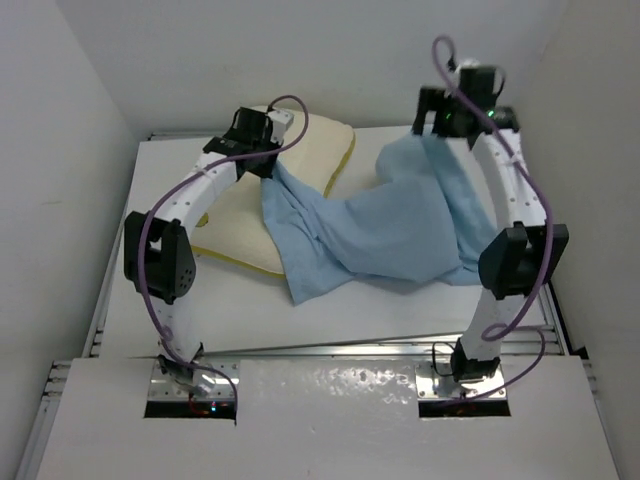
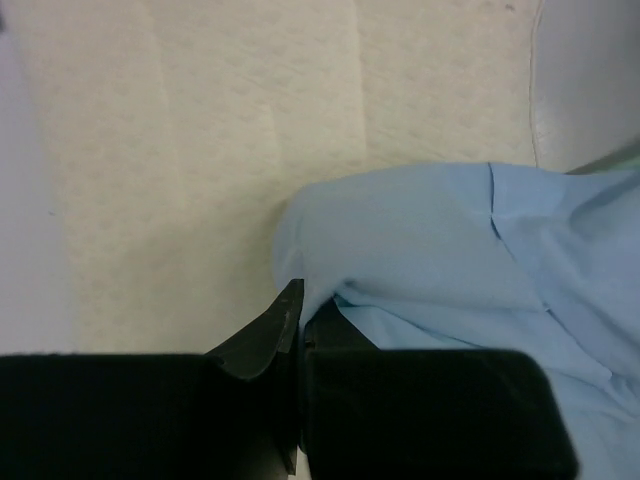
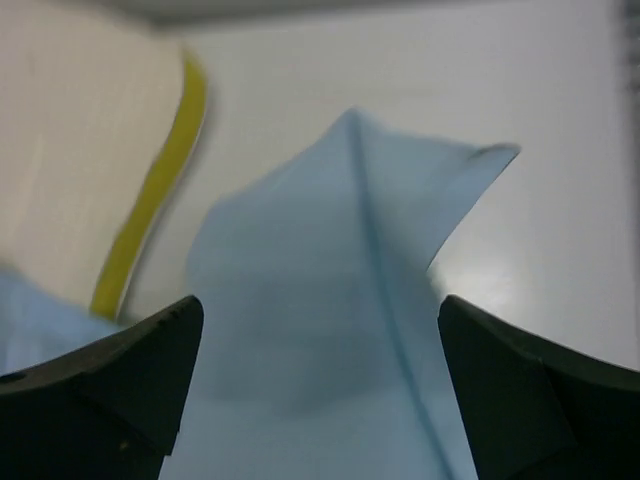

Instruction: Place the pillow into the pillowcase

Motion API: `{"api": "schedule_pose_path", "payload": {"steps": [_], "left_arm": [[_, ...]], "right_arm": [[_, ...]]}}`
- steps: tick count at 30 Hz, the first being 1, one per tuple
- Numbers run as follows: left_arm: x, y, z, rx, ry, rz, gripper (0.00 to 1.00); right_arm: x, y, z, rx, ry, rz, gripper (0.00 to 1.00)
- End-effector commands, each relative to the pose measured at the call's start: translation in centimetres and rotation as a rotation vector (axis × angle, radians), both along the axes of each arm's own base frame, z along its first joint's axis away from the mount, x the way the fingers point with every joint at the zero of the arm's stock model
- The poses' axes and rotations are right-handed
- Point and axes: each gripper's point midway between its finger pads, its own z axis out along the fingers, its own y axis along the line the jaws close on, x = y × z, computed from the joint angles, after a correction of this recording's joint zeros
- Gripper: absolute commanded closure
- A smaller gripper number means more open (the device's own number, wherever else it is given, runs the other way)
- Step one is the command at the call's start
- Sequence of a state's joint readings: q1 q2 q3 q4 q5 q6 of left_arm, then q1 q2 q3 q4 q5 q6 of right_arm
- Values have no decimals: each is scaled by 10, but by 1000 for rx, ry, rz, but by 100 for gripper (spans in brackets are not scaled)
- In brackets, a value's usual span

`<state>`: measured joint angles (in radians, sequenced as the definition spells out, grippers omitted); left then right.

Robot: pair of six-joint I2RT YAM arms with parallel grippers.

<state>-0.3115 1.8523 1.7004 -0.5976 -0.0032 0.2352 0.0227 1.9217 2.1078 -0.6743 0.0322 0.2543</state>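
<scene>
**Risks.** The right hand (image 3: 320, 330) stands with its fingers spread wide. A raised corner of the pillowcase (image 3: 320, 250) sits between them, unclamped. With nothing pinching it, that corner is likely to sag onto the surface (image 1: 250, 300), and the mouth of the case would then lie flat with no opening to feed the pillow into. If the fingers close too high, they would likely meet on air. The left hand's grip looks to be on a thin edge only, so a hard pull could slip the cloth free. Which layer it holds cannot be told, so a grip through both layers would hold the case closed.

**Pillowcase** (image 1: 400, 225). Light blue and rumpled, it is spread across the middle and right of the surface. Its left end is drawn up over the pillow's right edge, and its far right corner peaks towards the right hand.

**Pillow** (image 1: 320, 145). Cream with a yellow band, it lies flat at the far left, wholly outside the case. Its right edge is partly covered by cloth.

**Left hand** (image 2: 298, 320). The fingers are pressed together on a fold of the pillowcase (image 2: 430, 250). It hangs over the pillow (image 2: 200, 150), whose cream face fills the wrist view beneath it.

**Right hand** (image 1: 440, 120). It is at the far right, well apart from the pillow (image 3: 80, 130), which shows only at the left of its wrist view.
</scene>
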Motion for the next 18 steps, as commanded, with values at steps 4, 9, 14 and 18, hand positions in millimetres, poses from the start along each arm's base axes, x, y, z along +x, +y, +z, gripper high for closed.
{"api": "schedule_pose_path", "payload": {"steps": [4,9,14,18], "left_arm": [[3,-15,3,-86,-17,6,100],[-5,-13,-7,-86,8,15,100],[-11,-11,-4,-82,6,9,100],[-20,-6,-6,-66,10,7,100]], "right_arm": [[-112,110,4,121,-116,436,1],[-188,175,-26,135,-206,650,1],[-213,208,-136,-39,21,663,96],[-188,235,-163,-138,52,643,46]]}}
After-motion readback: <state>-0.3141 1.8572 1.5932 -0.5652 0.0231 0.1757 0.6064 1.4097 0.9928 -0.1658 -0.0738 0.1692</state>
